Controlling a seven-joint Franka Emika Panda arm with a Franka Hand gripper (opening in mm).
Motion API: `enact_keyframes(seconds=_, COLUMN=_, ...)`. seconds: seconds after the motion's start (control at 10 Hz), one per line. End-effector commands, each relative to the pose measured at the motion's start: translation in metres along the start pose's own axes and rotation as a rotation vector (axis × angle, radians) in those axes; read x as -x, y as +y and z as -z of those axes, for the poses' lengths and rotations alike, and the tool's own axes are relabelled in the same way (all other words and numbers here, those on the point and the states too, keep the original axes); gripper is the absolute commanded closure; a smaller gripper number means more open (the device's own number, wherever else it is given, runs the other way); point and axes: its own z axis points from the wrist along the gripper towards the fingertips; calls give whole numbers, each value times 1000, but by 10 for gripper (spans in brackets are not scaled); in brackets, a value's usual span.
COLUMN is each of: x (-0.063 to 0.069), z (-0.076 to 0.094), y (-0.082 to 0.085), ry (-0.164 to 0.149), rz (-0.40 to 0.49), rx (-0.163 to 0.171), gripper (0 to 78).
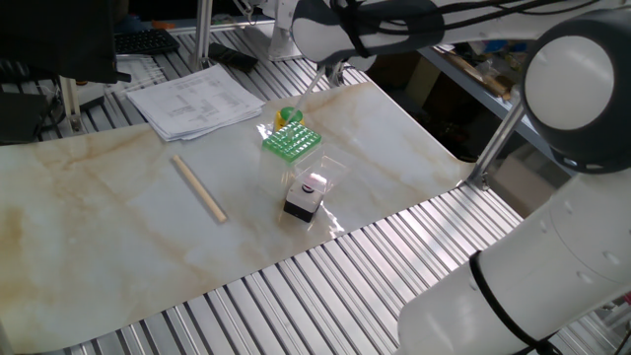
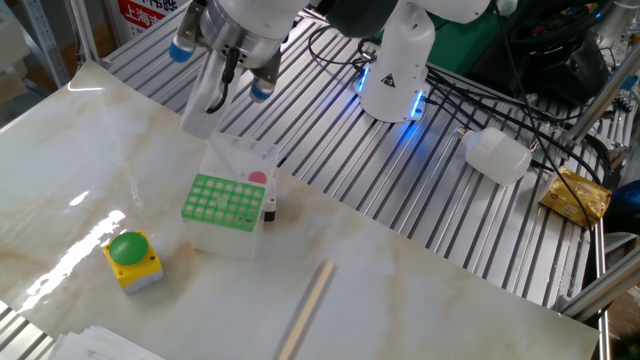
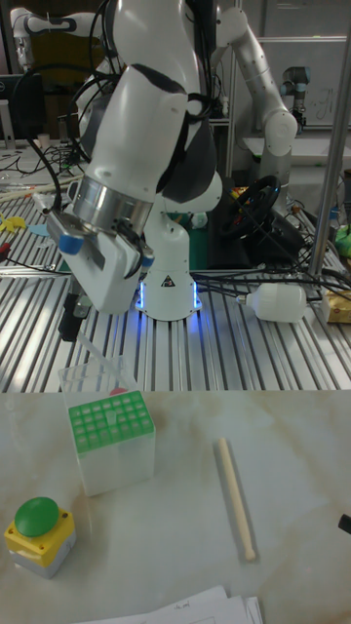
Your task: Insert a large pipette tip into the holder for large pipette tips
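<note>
Starting nearest the tall fixed camera, a yellow box with a round green push-button (image 3: pixel 39 531) sits at the front of the marble-patterned table sheet (image 3: pixel 175 585), with a pale wooden rod (image 3: pixel 236 497) lying flat off to one side. Neither seems part of the job; both lie apart from the rack, so the approach from above is clear.

Just behind the button stands the small bright green square rack (image 3: pixel 110 424) with a grid of round holes, the holder for large pipette tips. It rests on a translucent plastic box whose clear lid is hinged open behind it, leaving the holes exposed from above.

Above and beyond the rack hangs the Franka's two-finger gripper (image 2: pixel 232 82) with black fingertips. A long clear pipette tip (image 2: pixel 198 108) slants down from the jaws, which look closed narrowly on its upper end, though the contact is too small to confirm. The tip's point hangs over the rack, not yet in any hole. Judging by that tilt, it will likely need bringing upright before it can drop in.
</note>
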Motion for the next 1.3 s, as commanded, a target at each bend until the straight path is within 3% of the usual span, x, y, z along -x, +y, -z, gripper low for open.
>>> enact_keyframes(seconds=0.1, x=3, z=-3, y=0, ry=-14, rz=-3, rx=9, gripper=764)
enact_keyframes(seconds=0.9, x=6, z=-11, y=-1, ry=-57, rz=2, rx=17, gripper=764)
enact_keyframes(seconds=1.3, x=-2, z=-20, y=-2, ry=-92, rz=12, rx=8, gripper=764)
